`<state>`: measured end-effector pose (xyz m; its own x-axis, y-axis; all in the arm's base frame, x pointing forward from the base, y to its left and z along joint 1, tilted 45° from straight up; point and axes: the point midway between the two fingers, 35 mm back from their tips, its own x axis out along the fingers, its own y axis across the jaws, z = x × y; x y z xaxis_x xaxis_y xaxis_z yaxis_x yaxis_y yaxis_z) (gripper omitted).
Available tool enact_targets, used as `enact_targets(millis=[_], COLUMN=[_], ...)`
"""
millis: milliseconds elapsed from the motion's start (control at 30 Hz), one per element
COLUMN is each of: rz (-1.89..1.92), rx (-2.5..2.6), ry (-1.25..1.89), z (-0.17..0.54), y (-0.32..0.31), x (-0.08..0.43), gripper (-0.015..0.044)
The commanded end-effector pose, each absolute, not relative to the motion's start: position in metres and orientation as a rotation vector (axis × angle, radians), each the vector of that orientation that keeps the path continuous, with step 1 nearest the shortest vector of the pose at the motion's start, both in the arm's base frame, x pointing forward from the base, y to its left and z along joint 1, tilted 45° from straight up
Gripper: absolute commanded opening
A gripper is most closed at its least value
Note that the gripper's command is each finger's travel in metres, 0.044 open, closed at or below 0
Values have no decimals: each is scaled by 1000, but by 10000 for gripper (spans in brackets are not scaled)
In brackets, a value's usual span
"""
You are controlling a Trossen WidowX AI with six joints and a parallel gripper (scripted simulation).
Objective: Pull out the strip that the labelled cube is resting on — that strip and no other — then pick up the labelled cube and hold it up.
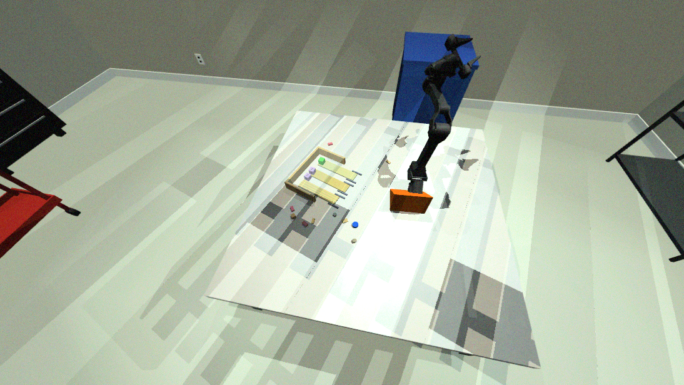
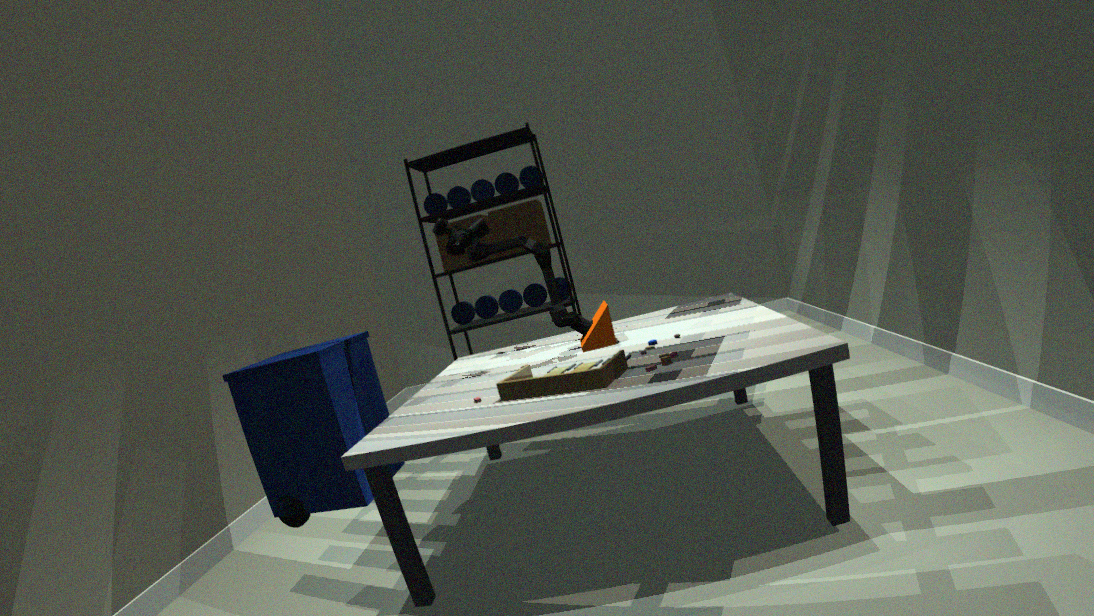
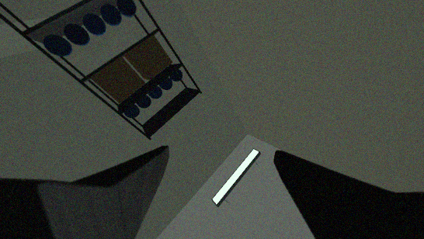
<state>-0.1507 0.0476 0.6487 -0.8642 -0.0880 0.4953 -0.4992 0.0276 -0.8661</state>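
Observation:
A green cube (image 1: 321, 160) and two lavender cubes (image 1: 312, 169) (image 1: 307, 176) sit at the inner ends of the strips, inside a low wooden frame; no label is readable. Pale yellow strips (image 1: 339, 169) (image 1: 331, 181) (image 1: 319, 192) lie side by side, with grey rods at the frame's open side. Which cube rests on which strip is too small to tell exactly. My gripper (image 1: 475, 48) (image 3: 222, 154) is open and empty, raised high above the table's back right, far from the cubes and pointing away from them.
The wooden frame (image 1: 300, 191) (image 2: 562, 384) surrounds the strips on three sides. An orange block (image 1: 410, 201) (image 2: 599, 330) stands by the arm's base. A blue ball (image 1: 355, 224) and small scraps lie near the frame. A blue bin (image 1: 415, 85) (image 2: 294, 428) stands beyond the table.

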Motion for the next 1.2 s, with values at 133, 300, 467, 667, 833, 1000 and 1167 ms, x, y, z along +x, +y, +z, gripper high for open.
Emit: enact_targets(millis=[133,300,467,667,833,1000,1167], rz=[1747,1389,934,353,43,-270,-548], rx=[765,970,1132,1354,1455,1463,1377], ry=[-2099,-2285,-2314,-2205,-1994,-1732,-1350], z=[651,647,642,614,589,555,506], y=[12,-51,-102,-163,-182,-189,-176], x=[-142,-115,-72,8,71,136,212], gripper=[400,400,400,400,400,400,400])
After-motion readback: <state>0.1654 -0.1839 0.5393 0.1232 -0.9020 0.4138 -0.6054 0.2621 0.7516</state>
